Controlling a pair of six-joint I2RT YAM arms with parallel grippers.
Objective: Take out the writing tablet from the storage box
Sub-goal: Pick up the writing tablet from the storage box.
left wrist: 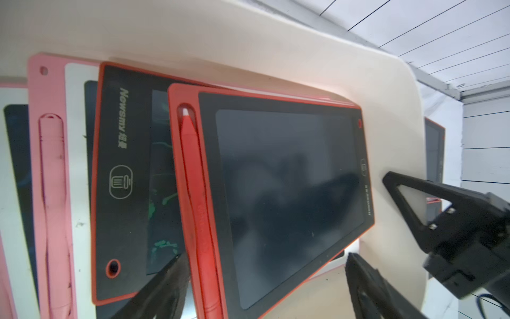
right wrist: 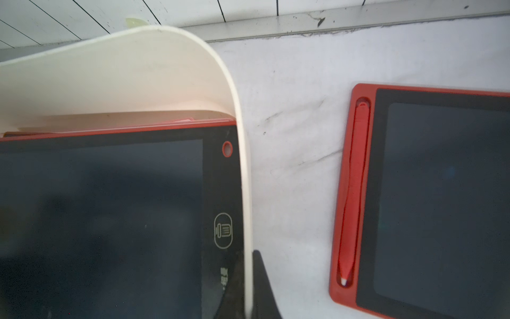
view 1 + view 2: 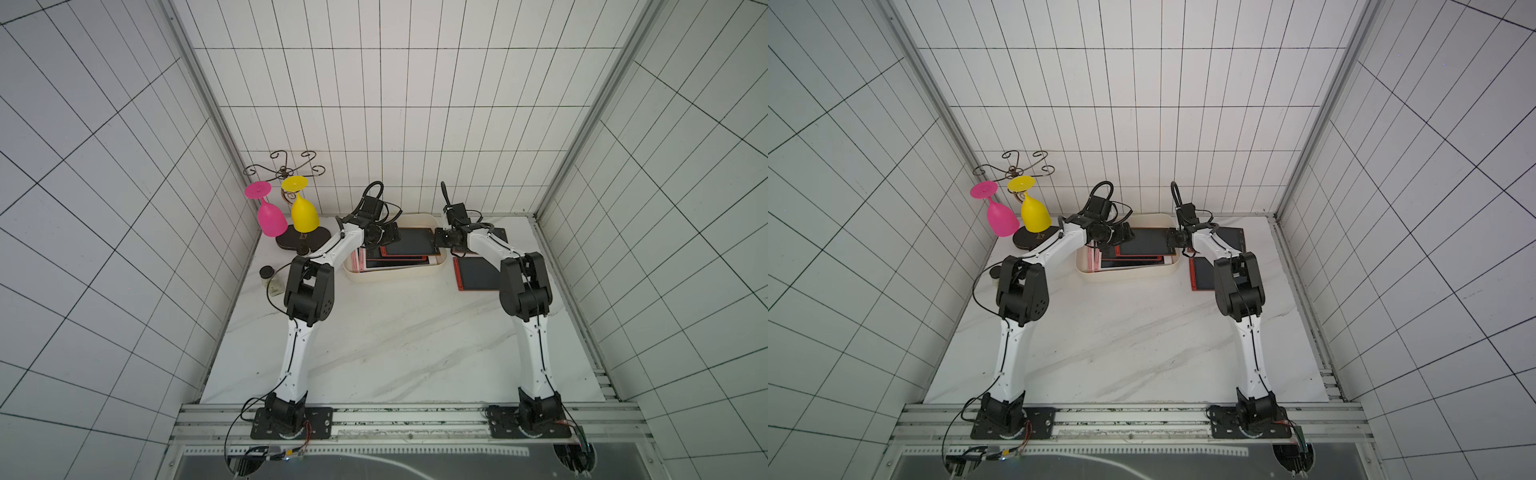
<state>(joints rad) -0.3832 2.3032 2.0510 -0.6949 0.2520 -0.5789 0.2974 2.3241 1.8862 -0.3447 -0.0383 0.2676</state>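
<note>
The cream storage box [image 3: 395, 276] [image 3: 1129, 276] stands at the back middle of the table. It holds several stacked writing tablets. The top one [image 3: 409, 242] [image 1: 289, 193] [image 2: 96, 207] has a red frame and a dark screen, with a red stylus [image 1: 193, 193] in its side slot. My left gripper [image 3: 384, 237] [image 1: 266, 256] hangs open over that tablet's left end, one finger on each side of its width. My right gripper [image 3: 438, 237] [image 2: 247, 256] is shut on the box's right wall [image 2: 242, 165], one finger inside and one outside.
Below the top tablet lie another red one [image 1: 121, 165] and a pink one [image 1: 52, 193]. Two red tablets [image 3: 478, 274] [image 3: 500, 233] lie on the table right of the box. A pink glass [image 3: 270, 216] and a yellow glass [image 3: 304, 212] hang on a wire rack [image 3: 286, 168] at the back left. A small jar [image 3: 267, 272] stands near it.
</note>
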